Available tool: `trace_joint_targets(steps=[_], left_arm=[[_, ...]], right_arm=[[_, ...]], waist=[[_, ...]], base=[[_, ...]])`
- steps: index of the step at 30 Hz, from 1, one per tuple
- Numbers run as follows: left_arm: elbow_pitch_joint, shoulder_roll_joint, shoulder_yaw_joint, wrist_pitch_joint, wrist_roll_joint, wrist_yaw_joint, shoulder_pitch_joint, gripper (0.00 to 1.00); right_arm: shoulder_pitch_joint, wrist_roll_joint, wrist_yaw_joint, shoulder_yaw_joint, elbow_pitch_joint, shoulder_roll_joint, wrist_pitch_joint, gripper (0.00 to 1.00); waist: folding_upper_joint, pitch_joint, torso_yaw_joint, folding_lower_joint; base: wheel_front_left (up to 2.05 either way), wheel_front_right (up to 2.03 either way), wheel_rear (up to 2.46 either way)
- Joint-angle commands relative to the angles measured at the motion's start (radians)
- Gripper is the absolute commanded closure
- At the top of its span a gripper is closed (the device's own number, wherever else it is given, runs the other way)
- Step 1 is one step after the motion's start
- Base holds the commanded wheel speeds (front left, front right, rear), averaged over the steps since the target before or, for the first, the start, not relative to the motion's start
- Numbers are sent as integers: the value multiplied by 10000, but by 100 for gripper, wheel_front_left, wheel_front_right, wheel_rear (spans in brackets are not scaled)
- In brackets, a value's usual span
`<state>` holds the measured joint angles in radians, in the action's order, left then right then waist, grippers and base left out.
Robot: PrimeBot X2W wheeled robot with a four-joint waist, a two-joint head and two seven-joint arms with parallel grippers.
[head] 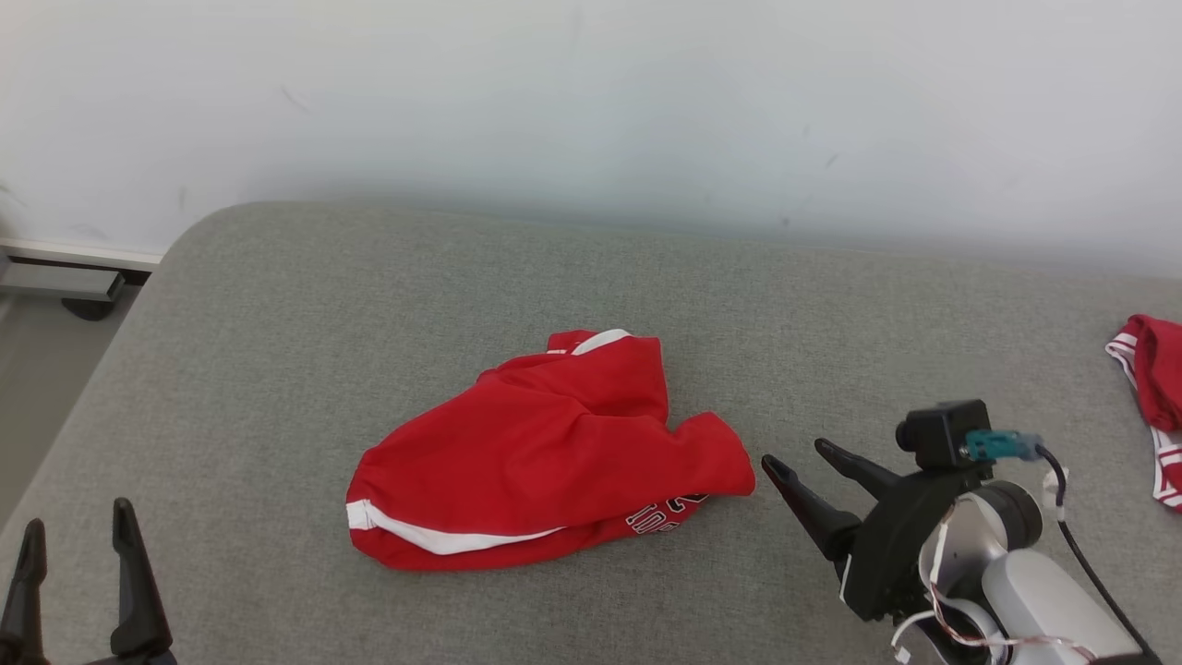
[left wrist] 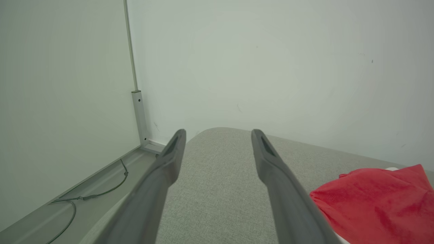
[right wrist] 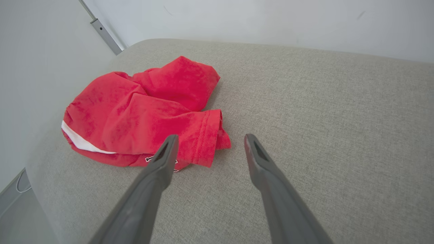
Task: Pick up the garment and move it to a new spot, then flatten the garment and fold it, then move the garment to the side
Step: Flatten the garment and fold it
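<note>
A crumpled red garment (head: 545,453) with white stripes and dark lettering lies in a heap on the grey cushioned surface (head: 369,296). My right gripper (head: 796,456) hovers open just to its right, fingers pointing toward its hem, holding nothing. In the right wrist view the garment (right wrist: 142,112) lies ahead and left of that gripper (right wrist: 208,139), close to the left fingertip. Low at the left, my left gripper (head: 76,517) stands open and apart from the cloth. The left wrist view shows that gripper (left wrist: 218,134) over bare cushion, with the garment (left wrist: 376,200) at its lower right.
A second red cloth with white trim (head: 1154,397) lies at the surface's right edge. A pale wall (head: 591,102) rises behind the cushion. The cushion's rounded left edge drops to a floor with a metal rail (head: 65,282) and a cable (left wrist: 84,196).
</note>
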<state>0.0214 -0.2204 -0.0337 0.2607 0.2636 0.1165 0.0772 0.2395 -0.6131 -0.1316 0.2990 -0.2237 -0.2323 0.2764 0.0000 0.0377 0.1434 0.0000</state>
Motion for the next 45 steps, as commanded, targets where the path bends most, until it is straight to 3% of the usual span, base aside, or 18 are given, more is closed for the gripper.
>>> trace_joint_targets(steps=[1, 11, 20, 21, 22, 23, 38, 45], left_arm=[[30, -26, 9, 57, -9, 0, -91, 0], [123, 55, 171, 57, 84, -133, -325, 0], [233, 160, 344, 57, 7, -234, -538, 0], [251, 170, 357, 57, 5, -252, -564, 0], [259, 186, 359, 57, 4, -261, -594, 0], [261, 194, 352, 57, 7, -269, -614, 0], [148, 338, 159, 57, -37, -359, -465, 0], [219, 426, 265, 57, -127, -461, -571, 0]], right_arm=[[235, -113, 20, 120, -166, -135, 84, 0], [1911, -1129, 20, 1588, -2104, -231, 472, 0], [2962, -2091, 20, 2679, -4000, -67, 139, 0], [3044, -2171, 20, 2837, -4071, -85, 57, 13], [3112, -2310, 20, 2942, -4143, -82, -56, 66], [3164, -2411, 20, 3073, -4176, -87, -164, 100], [4025, -4262, 20, 3845, -3430, -996, -1882, 100], [4657, -4423, 20, 4002, -3402, -1220, -2050, 100]], waist=[[0, -10, 50, 0], [0, 133, 412, 0], [0, 324, 777, 0], [0, 338, 809, 0], [0, 345, 830, 0], [0, 353, 849, 0], [0, 208, 691, 0], [0, 181, 815, 0]], base=[[0, 0, 0], [0, 0, 0], [0, 0, 0], [0, 0, 0], [0, 0, 0], [0, 0, 0], [0, 0, 0], [0, 0, 0]])
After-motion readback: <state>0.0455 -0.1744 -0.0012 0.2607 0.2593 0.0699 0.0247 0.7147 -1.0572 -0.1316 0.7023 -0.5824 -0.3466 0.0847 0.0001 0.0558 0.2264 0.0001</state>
